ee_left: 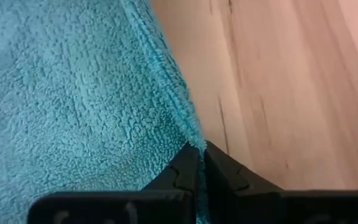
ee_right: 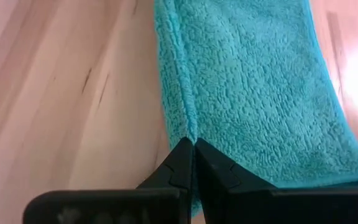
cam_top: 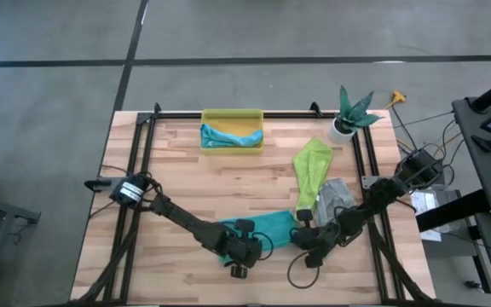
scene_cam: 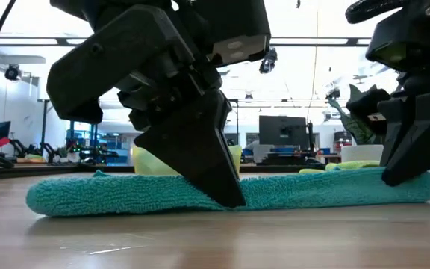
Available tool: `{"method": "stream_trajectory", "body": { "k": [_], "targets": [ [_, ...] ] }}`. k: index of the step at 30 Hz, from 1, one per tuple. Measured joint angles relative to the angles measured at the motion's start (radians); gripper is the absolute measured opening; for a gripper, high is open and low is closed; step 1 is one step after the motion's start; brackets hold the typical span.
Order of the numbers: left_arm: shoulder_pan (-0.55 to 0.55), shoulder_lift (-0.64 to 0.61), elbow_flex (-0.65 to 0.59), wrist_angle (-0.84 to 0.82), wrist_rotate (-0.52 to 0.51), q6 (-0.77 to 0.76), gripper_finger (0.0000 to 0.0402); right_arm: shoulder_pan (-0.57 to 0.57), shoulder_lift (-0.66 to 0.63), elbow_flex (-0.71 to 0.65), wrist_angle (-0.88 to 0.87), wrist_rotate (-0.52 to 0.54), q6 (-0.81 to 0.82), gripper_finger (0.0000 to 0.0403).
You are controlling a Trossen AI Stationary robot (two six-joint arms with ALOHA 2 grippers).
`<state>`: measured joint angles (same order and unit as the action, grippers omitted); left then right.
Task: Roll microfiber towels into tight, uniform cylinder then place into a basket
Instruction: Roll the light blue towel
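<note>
At the near edge of the bench [cam_top: 186,162], the teal towel [cam_top: 267,228] lies flat, and both arms are down on it. The left end effector [ee_left: 199,149] has its fingers pressed together, pinching the towel's hemmed edge; the right end effector [ee_right: 192,144] is clamped the same way on the hem at the other end. From the low view the cloth sits as a low, floppy strip on the wood, so expect it to be light, soft and limp, with a fuzzy pile that grips itself well once rolling. The stitched hem looks like the firmest place to hold, and both arms are already on it. A loose roll seems the main risk, since nothing stiffens the cloth.

Around it, the lime green towel [cam_top: 310,170] and the grey towel [cam_top: 335,198] lie crumpled just beside the right arm, close enough to get dragged in. The basket [cam_top: 232,115] waits at the far side with the light blue towel [cam_top: 228,137] already inside. A white plant pot [cam_top: 342,129] stands at the far right corner, well apart from the path.
</note>
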<state>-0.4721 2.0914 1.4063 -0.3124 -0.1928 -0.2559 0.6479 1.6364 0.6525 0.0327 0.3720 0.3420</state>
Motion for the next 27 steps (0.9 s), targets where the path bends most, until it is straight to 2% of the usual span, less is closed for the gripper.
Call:
{"method": "stream_trajectory", "body": {
  "k": [4, 13, 22, 27],
  "targets": [
    [-0.010, 0.000, 0.002, 0.010, 0.029, 0.000, 0.0000, 0.000, 0.000, 0.013, 0.005, 0.003, -0.019, 0.0009],
    [-0.005, 0.007, -0.025, 0.048, 0.021, -0.026, 0.0000, -0.041, 0.001, -0.039, 0.022, 0.041, -0.055, 0.0009],
    [-0.005, 0.009, -0.026, 0.068, 0.023, -0.080, 0.0000, -0.092, 0.001, -0.141, 0.234, 0.042, -0.136, 0.0009],
    [-0.005, 0.011, -0.026, 0.071, 0.023, -0.105, 0.0000, -0.111, 0.001, -0.169, 0.263, 0.040, -0.144, 0.0009]
  ]
}}
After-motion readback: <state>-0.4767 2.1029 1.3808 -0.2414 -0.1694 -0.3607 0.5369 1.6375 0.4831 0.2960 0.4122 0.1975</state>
